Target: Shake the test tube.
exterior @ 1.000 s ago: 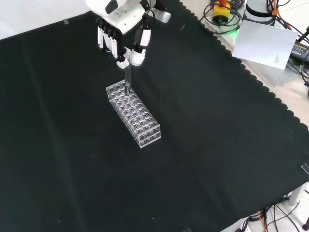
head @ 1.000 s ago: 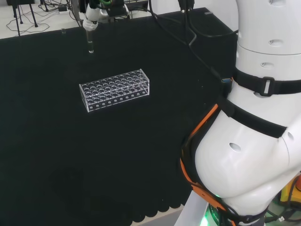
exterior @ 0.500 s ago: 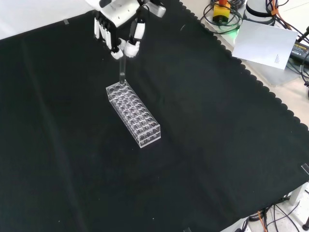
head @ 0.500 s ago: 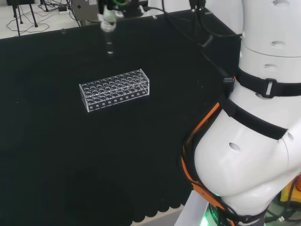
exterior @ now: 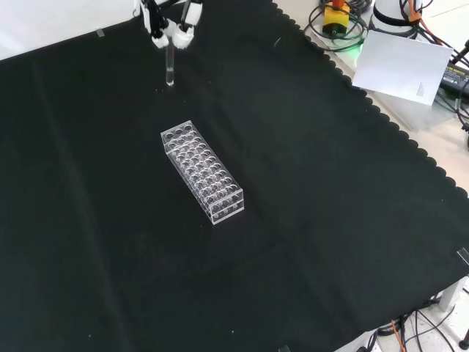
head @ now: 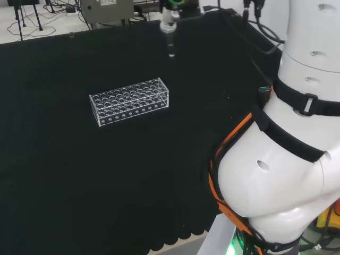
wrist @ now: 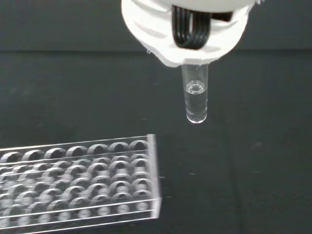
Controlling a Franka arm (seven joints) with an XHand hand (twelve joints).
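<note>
The hand (exterior: 170, 20) pinches the top of a clear test tube (exterior: 169, 67), fingers curled about its upper end, and the tube hangs upright in the air above the black cloth of the counter (exterior: 315, 220). In the front view the tube is at the top of the picture, up and a little left of the clear plastic test tube rack (exterior: 202, 171), apart from it and touching nothing below. In the head view the hand's fingertips (head: 169, 15) and the tube (head: 170, 43) are above and to the right of the rack (head: 130, 101), with the arm's white links (head: 287, 159) large at the right edge. The wrist view shows the tube's rounded bottom (wrist: 196, 100) below the white hand (wrist: 187, 29), with a little clear liquid in its lower part; the rack (wrist: 80, 183) lies off to one side, its rows of round holes holding no tubes. Nothing stands between the tube and the rack. Past the scalloped edge of the cloth, a white sheet (exterior: 403, 64) and cables (exterior: 337, 22) lie well apart from the tube.
</note>
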